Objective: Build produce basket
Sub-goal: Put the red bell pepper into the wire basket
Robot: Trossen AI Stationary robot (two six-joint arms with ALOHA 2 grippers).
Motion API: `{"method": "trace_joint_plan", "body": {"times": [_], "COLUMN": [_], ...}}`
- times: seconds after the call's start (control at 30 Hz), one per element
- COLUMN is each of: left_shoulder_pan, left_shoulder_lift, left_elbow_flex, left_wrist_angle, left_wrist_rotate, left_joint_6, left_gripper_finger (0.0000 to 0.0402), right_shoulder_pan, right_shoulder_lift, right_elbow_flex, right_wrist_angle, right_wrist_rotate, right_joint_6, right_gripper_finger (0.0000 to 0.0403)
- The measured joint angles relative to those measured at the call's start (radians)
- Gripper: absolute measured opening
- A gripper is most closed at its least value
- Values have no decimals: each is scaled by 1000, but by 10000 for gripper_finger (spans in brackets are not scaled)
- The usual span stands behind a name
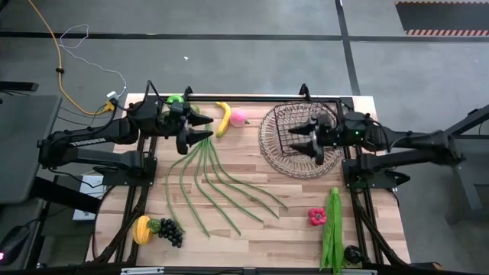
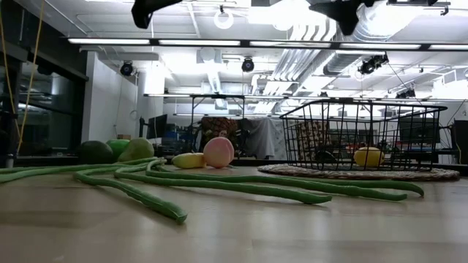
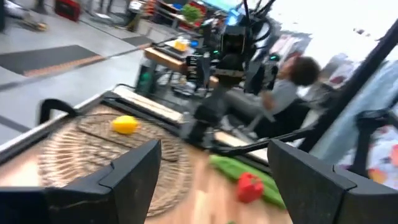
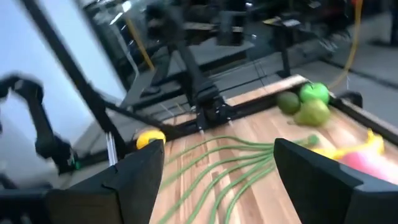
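The left claw [image 1: 200, 130] hangs above the surface [image 1: 252, 221] near its far edge, over the gathered end of the beans [image 1: 218, 187], with its fingers spread wide and nothing between them. The right claw [image 1: 299, 141] hangs over the basket [image 1: 279, 153], its fingers wide apart as well and empty. In the low view both claws sit high, well clear of the things below.

The basket stands at the far right part of the surface on a round woven mat [image 2: 365, 172], and a lemon [image 2: 368, 156] lies inside it. The beans fan out from the far left toward the near middle. Beside the left claw, along the far edge, lie the banana [image 1: 223, 117] and the peach [image 1: 239, 116], just beside each other. A green apple [image 1: 176, 100] shows behind the left claw; the avocado [image 4: 288, 102] and pear [image 4: 314, 112] lie close to it.

At the near left corner the grapes [image 1: 170, 231] touch an orange-yellow fruit [image 1: 142, 229], possibly a mango. At the near right, the pepper [image 1: 317, 217] lies just beside the long leafy greens [image 1: 332, 229].
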Motion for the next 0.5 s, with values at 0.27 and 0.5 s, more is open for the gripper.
{"method": "trace_joint_plan", "body": {"times": [0.27, 0.5], "left_shoulder_pan": [0, 0], "left_shoulder_lift": [0, 0], "left_elbow_flex": [0, 0], "left_wrist_angle": [36, 34], "left_wrist_rotate": [-6, -8], "left_joint_6": [11, 54], "left_gripper_finger": [282, 282], "right_shoulder_pan": [31, 122], "right_shoulder_lift": [23, 70], "right_elbow_flex": [2, 194], "right_wrist_angle": [2, -434], "right_wrist_rotate": [3, 26], "right_joint_6": [-66, -6], "right_gripper_finger": [293, 293]}}
